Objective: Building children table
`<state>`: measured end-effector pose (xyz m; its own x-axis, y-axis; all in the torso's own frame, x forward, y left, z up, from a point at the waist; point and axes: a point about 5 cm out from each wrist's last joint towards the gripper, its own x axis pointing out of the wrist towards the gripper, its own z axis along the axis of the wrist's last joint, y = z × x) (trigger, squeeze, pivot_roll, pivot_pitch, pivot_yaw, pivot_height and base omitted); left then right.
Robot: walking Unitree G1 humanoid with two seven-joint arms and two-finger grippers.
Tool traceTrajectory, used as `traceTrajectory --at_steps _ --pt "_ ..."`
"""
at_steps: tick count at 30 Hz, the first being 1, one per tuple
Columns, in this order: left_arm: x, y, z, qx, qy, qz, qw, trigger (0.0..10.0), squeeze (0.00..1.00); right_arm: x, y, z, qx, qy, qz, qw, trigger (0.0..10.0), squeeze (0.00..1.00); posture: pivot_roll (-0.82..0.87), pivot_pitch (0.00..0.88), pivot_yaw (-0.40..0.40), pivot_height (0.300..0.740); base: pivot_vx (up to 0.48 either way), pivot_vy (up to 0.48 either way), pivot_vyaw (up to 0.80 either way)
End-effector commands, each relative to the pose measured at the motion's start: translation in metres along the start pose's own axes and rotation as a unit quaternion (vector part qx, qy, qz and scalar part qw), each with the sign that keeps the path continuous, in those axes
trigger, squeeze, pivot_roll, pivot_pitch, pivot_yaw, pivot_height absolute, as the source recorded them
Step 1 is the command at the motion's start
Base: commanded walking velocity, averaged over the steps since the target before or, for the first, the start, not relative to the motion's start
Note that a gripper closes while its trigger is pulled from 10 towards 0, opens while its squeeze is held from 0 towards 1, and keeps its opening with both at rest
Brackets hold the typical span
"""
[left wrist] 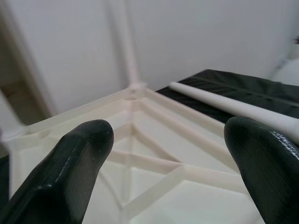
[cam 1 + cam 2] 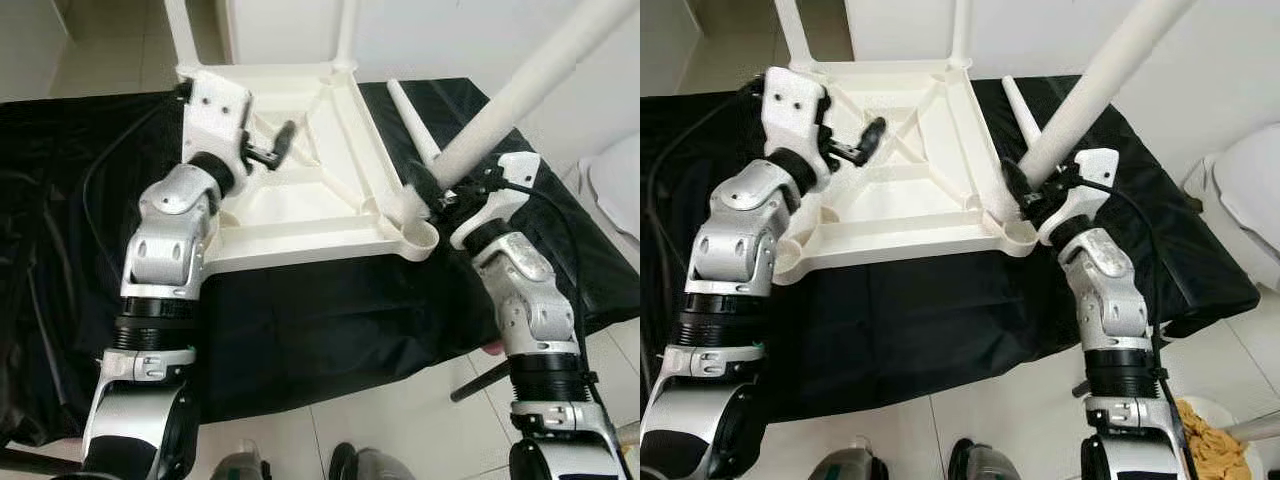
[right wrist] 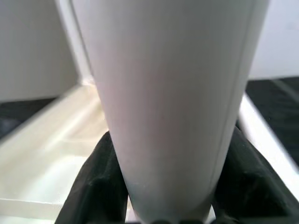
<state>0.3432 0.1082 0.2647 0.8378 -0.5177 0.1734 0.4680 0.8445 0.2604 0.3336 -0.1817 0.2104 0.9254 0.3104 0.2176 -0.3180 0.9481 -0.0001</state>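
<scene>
Right pincer (image 2: 432,196) grasps a white leg (image 2: 520,85) at the upturned table's (image 2: 300,215) near right corner socket. Left pincer (image 2: 283,143) hovers released above it. Next, we judge: seat leg upright.

no readable text, no labels, no brand marks, no numbers, no signs on any surface

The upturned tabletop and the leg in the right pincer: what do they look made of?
Tabletop: likely moulded plastic, cream, slightly glossy; its underside shows cast ribs and corner sockets. Leg: probably the same plastic, matte white, a smooth tapering tube. The right pincer grips it.
</scene>
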Motion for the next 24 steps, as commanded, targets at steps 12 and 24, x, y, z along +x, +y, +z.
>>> traceTrajectory --at_steps 12,24 --pt "-0.004 -0.057 -0.025 -0.004 0.094 -0.238 0.967 10.0 0.0 0.001 -0.014 -0.002 -0.029 0.017 -0.057 0.998 10.0 0.0 0.04 0.08 -0.001 0.74 0.0 0.0 0.0" --pt "0.006 -0.069 -0.052 0.028 0.193 -0.256 0.947 10.0 0.0 0.001 -0.018 0.0 -0.033 0.008 -0.077 0.996 10.0 0.0 0.04 0.076 0.014 0.74 0.0 0.0 0.0"
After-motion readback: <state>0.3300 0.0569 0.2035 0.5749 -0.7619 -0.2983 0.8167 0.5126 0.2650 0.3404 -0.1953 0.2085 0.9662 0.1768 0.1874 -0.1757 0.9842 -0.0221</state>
